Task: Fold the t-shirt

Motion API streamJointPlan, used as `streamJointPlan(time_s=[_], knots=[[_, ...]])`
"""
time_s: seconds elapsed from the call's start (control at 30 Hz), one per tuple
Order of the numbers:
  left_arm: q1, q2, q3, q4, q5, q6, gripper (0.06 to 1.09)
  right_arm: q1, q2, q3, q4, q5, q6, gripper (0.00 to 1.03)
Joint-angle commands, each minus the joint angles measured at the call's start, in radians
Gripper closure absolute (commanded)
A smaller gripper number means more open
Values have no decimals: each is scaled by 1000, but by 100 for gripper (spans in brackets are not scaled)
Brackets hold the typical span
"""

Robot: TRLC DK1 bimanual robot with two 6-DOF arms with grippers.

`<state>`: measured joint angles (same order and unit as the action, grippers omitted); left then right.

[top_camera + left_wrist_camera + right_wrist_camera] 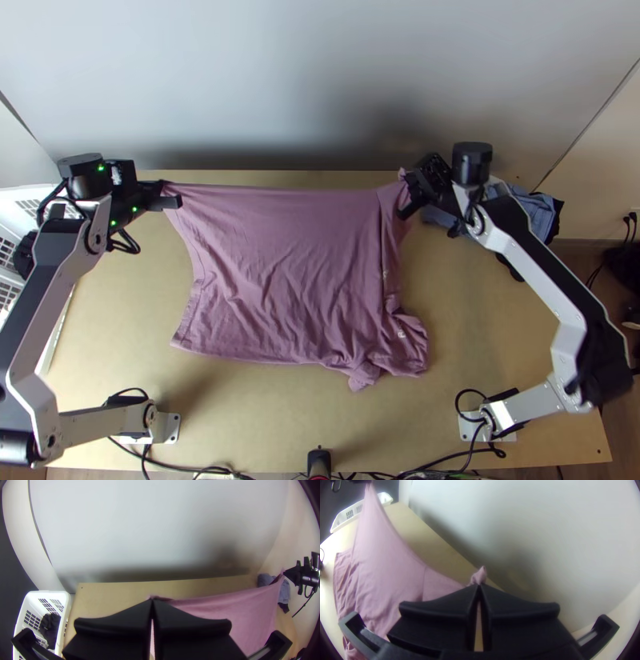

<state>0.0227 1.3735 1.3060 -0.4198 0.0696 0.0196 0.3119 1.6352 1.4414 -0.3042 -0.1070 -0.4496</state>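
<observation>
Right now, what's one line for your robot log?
left gripper: jaws shut on shirt | right gripper: jaws shut on shirt | shirt: far edge stretched between them, near right part bunched

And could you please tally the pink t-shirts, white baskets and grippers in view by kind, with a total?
Pink t-shirt: 1
White basket: 1
Grippers (left gripper, right gripper): 2
Total: 4
</observation>
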Motion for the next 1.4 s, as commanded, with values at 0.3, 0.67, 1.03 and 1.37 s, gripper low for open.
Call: streamJointPlan(time_s=[0.3, 0.67, 1.03, 1.37], knots=[[14, 262, -24, 204, -4, 9, 105, -4, 242, 122, 43, 3, 9, 100], [10, 423, 16, 308, -5, 13, 105, -4, 330, 137, 112, 40, 12, 100], [-17, 553, 85, 360, -7, 23, 105, 9, 408, 188, 119, 81, 40, 100], [-29, 624, 161, 380, -83, -14, 105, 4, 423, 223, 143, 130, 72, 100]])
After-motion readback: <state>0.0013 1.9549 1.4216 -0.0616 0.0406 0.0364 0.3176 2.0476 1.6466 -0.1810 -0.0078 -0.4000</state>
